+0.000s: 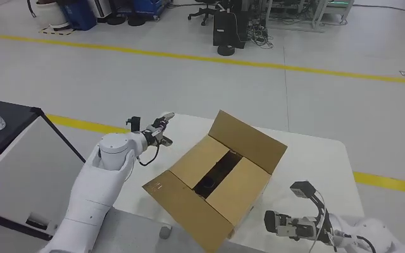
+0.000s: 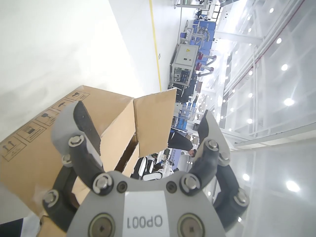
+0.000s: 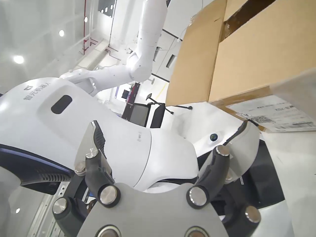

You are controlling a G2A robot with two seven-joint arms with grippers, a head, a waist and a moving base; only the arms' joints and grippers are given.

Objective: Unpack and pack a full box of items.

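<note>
A brown cardboard box (image 1: pixel 218 180) stands on the white table (image 1: pixel 316 164). Its two inner flaps lie almost flat with a dark gap (image 1: pixel 217 172) between them; what is inside is hidden. The far outer flap (image 1: pixel 248 140) stands up and the near outer flap (image 1: pixel 186 214) hangs outward. My left gripper (image 1: pixel 163 129) is open and empty, off the box's left side, and the box's (image 2: pixel 61 136) printed side lies beyond the left gripper (image 2: pixel 143 124). My right gripper (image 1: pixel 271 222) is open and empty by the box's front right corner; beyond the right gripper (image 3: pixel 170 134) rises the box wall (image 3: pixel 246 50).
A white shipping label (image 3: pixel 276 119) is stuck on the box side near the right gripper. A small grey object (image 1: pixel 164 233) lies at the table's front edge. Bare tabletop extends right of the box. A white cabinet with a dark top (image 1: pixel 19 126) stands left of the table.
</note>
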